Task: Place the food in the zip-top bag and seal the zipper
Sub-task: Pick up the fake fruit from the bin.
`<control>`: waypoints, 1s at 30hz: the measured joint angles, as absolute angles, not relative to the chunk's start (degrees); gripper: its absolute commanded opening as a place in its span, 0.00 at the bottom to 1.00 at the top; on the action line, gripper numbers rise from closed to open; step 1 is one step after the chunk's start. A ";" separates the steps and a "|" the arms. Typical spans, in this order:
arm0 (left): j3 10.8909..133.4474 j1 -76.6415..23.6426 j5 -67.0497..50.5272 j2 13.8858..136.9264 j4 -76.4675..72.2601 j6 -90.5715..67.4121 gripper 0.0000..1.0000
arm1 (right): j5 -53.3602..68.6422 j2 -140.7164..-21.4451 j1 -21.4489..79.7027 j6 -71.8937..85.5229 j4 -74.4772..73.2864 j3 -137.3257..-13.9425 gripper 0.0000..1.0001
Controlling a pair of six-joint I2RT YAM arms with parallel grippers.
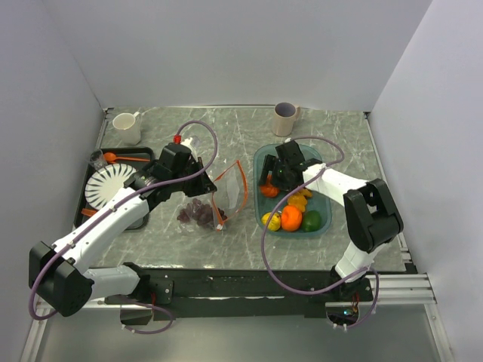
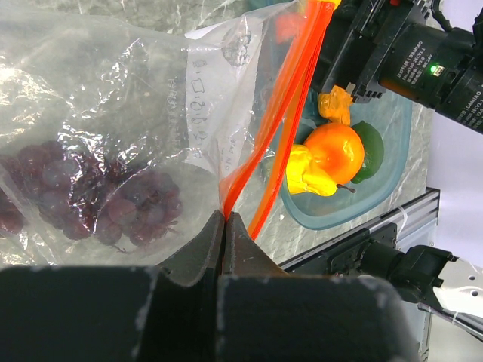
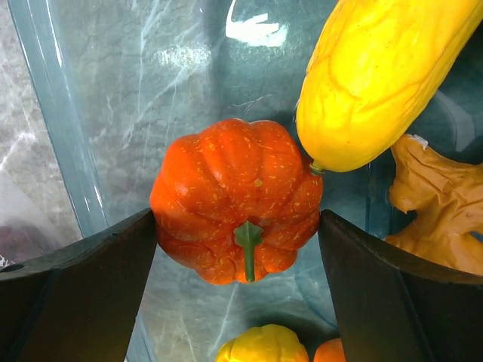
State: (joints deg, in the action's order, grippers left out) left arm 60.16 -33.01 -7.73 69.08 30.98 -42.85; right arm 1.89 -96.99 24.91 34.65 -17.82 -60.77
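Note:
The clear zip-top bag (image 1: 232, 192) lies mid-table with its mouth held up. A dark purple grape bunch (image 2: 90, 196) sits inside it. My left gripper (image 2: 225, 215) is shut on the orange-red zipper (image 2: 283, 98) at the bag's mouth edge. More food lies in the teal tray (image 1: 260, 160): an orange pumpkin (image 3: 235, 196), a long yellow fruit (image 3: 377, 75), an orange round one (image 1: 291, 218) and a green one (image 1: 312, 220). My right gripper (image 3: 238, 219) stands open low in the tray. Its fingertips flank the pumpkin on both sides, and the pumpkin rests on the tray floor.
A white mug (image 1: 127, 127) and a grey cup (image 1: 285, 118) stand at the back. At the left, a black tray holds a white plate (image 1: 107, 186) and an orange spoon (image 1: 121, 157). Grey walls close in the table on three sides.

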 measured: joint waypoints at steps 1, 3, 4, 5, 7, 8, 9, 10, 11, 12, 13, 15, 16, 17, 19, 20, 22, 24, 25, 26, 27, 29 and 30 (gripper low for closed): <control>60.16 -33.01 -7.73 69.08 30.96 -42.85 0.01 | 2.02 -97.06 24.82 34.65 -17.65 -60.77 0.84; 60.16 -33.01 -7.75 69.08 30.94 -42.85 0.01 | 2.61 -97.47 24.53 34.61 -17.08 -60.77 0.72; 60.16 -33.01 -7.73 69.08 30.96 -42.85 0.01 | 2.96 -97.67 24.45 34.50 -16.78 -60.77 0.69; 60.16 -33.01 -7.75 69.08 30.96 -42.85 0.01 | 3.16 -97.73 24.32 34.46 -16.58 -60.77 0.63; 60.16 -33.01 -7.73 69.08 30.96 -42.85 0.01 | 3.73 -97.76 24.08 34.20 -16.32 -60.77 0.60; 60.16 -33.01 -7.73 69.08 30.98 -42.85 0.01 | 3.86 -97.76 23.99 34.15 -16.19 -60.77 0.56; 60.16 -33.01 -7.73 69.08 31.00 -42.85 0.01 | 4.01 -97.76 23.92 34.04 -16.08 -60.75 0.50; 60.16 -33.01 -7.70 69.08 31.05 -42.85 0.01 | 4.08 -97.76 23.90 34.00 -16.01 -60.75 0.49; 60.16 -33.01 -7.70 69.08 31.09 -42.85 0.01 | 4.12 -97.73 23.88 33.93 -15.90 -60.71 0.48; 60.16 -33.01 -7.70 69.08 31.11 -42.85 0.01 | 4.19 -97.69 23.86 33.80 -15.81 -60.62 0.48; 60.16 -33.01 -7.73 69.08 31.09 -42.85 0.01 | 4.27 -97.60 23.83 33.76 -15.73 -60.49 0.47; 60.16 -33.01 -7.70 69.06 31.09 -42.87 0.01 | 4.38 -96.99 23.83 33.56 -15.64 -59.99 0.47; 60.16 -33.01 -7.73 69.04 31.07 -42.87 0.01 | 4.36 -96.57 23.83 33.54 -15.70 -59.75 0.47; 60.16 -33.01 -7.70 68.97 31.07 -42.87 0.01 | 4.36 -96.01 23.83 33.50 -15.79 -59.42 0.47; 60.16 -33.01 -7.68 68.82 31.09 -42.85 0.01 | 4.34 -94.02 23.83 33.41 -15.94 -58.35 0.47; 60.16 -33.01 -7.68 68.73 31.09 -42.85 0.01 | 4.32 -92.44 23.83 33.39 -15.92 -57.60 0.47; 60.16 -33.01 -7.66 68.73 31.16 -42.85 0.01 | 4.23 -88.49 23.83 33.36 -16.10 -55.94 0.48; 60.16 -33.01 -7.68 68.71 31.16 -42.87 0.01 | 4.34 -84.07 23.83 33.23 -16.32 -54.89 0.48; 60.16 -33.01 -7.68 68.71 31.09 -42.89 0.01 | 4.58 -82.37 23.86 33.17 -16.45 -54.81 0.47; 60.16 -33.01 -7.70 68.71 31.00 -42.89 0.01 | 4.97 -80.29 24.08 33.12 -16.45 -54.78 0.48; 60.16 -33.01 -7.68 68.71 30.96 -42.92 0.01 | 5.34 -78.35 24.36 33.15 -16.43 -54.78 0.48; 60.14 -33.01 -7.70 68.71 30.87 -42.92 0.01 | 5.67 -74.28 25.82 33.23 -16.49 -54.78 0.48; 60.14 -33.01 -7.70 68.71 30.83 -42.92 0.01 | 6.09 -72.58 27.14 33.39 -16.40 -54.78 0.48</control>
